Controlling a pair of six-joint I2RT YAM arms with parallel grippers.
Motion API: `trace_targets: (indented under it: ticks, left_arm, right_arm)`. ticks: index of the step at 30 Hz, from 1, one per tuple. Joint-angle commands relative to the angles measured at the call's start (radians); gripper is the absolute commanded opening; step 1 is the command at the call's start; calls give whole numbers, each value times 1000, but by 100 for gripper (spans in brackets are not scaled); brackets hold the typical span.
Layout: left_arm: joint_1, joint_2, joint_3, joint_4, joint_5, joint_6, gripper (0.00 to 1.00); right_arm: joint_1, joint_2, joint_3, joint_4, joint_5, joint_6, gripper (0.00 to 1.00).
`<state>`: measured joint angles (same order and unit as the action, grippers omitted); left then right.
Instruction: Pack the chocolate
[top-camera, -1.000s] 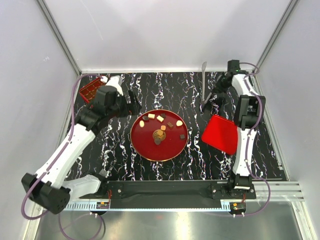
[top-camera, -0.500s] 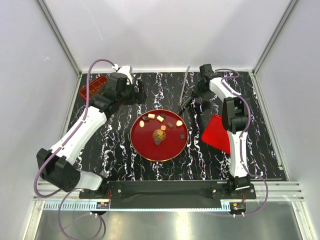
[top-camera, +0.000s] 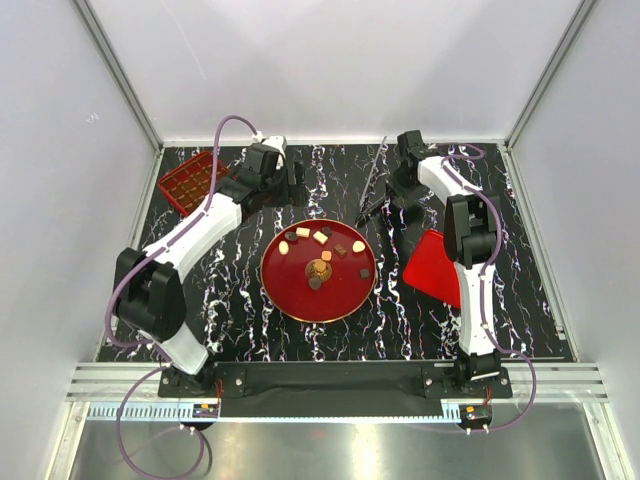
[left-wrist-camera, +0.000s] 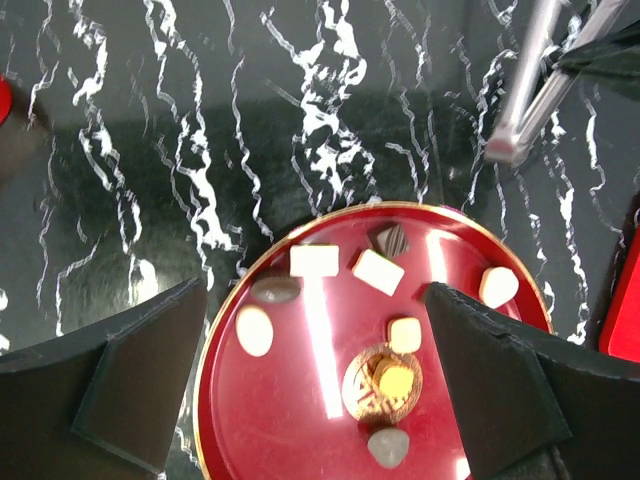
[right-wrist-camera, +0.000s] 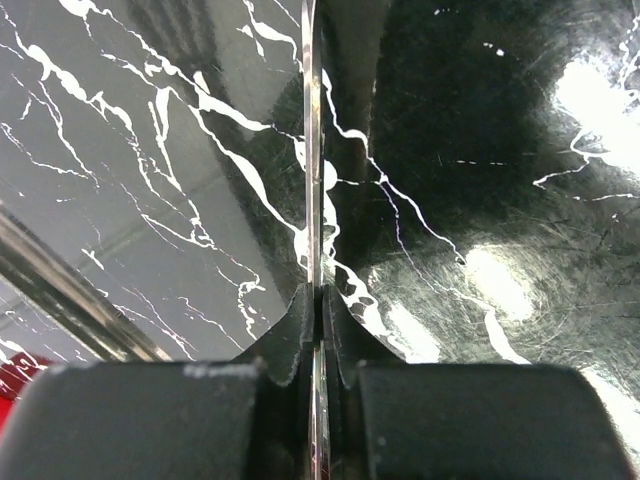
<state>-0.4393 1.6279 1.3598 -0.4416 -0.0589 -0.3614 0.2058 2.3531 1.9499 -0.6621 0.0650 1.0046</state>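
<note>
From above, the chocolate (top-camera: 320, 238) lay mostly on the far half of the central plate (top-camera: 290, 295), the left wrist showed the left gripper (left-wrist-camera: 315, 300) spread wide by its far rim, and the right wrist showed the right gripper (right-wrist-camera: 318, 300) clenched on thin tongs (right-wrist-camera: 312, 150).

The left arm (top-camera: 195, 235) and right arm (top-camera: 478, 300) share one build: smooth white link shells between chunky black joint housings, each trailed by a looping purple cable (top-camera: 225, 122). The left pincer (left-wrist-camera: 315, 300) has broad matte-black wedge fingers (left-wrist-camera: 130, 380). The right pincer (right-wrist-camera: 318, 300) shows black fingers (right-wrist-camera: 290, 335) with curved, tapering tips
</note>
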Motion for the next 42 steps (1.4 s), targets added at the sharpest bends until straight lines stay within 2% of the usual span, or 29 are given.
trace_targets:
  ticks: [1, 6, 8, 12, 16, 19, 23, 24, 26, 27, 28, 33, 37, 42]
  left_arm:
    - [-3, 13, 70, 121, 31, 42, 97]
    - [-21, 62, 97, 133, 15, 94, 97]
    - [-29, 76, 113, 130, 5, 102, 97]
    - [-45, 115, 137, 127, 10, 117, 97]
    - [-71, 156, 163, 135, 16, 162, 97]
    - [-90, 187, 203, 113, 5, 180, 97]
    - [-111, 225, 246, 115, 16, 217, 97]
    - [-116, 230, 252, 118, 18, 228, 97]
    - [-139, 245, 268, 132, 11, 260, 97]
    - [-145, 256, 277, 130, -2, 266, 98]
    - [-150, 266, 288, 118, -7, 271, 98]
    - [-182, 338, 366, 107, -4, 283, 98]
    - [-214, 409, 433, 113, -25, 295, 98]
    - [-245, 538, 548, 90, -48, 292, 97]
  right_arm:
    - [20, -58, 15, -39, 25, 32, 6]
    - [35, -109, -57, -22, 27, 48, 9]
    - [37, -124, -84, -8, 25, 71, 14]
    - [41, -127, -88, -10, 21, 97, 16]
    - [46, -143, -89, 5, 1, 89, 26]
    - [44, -169, -91, 22, -24, 57, 36]
    - [44, -248, -109, 13, -31, -29, 57]
    - [43, -271, -121, 15, -24, -46, 69]
    - [40, -349, -170, 16, -13, -101, 80]
    - [37, -379, -192, 19, -2, -118, 94]
    - [35, -447, -213, 19, 5, -148, 100]
    - [33, -702, -437, 65, 58, -230, 100]
    - [32, -953, -603, 110, 25, -250, 100]
    - [32, -1152, -710, 151, 19, -241, 100]
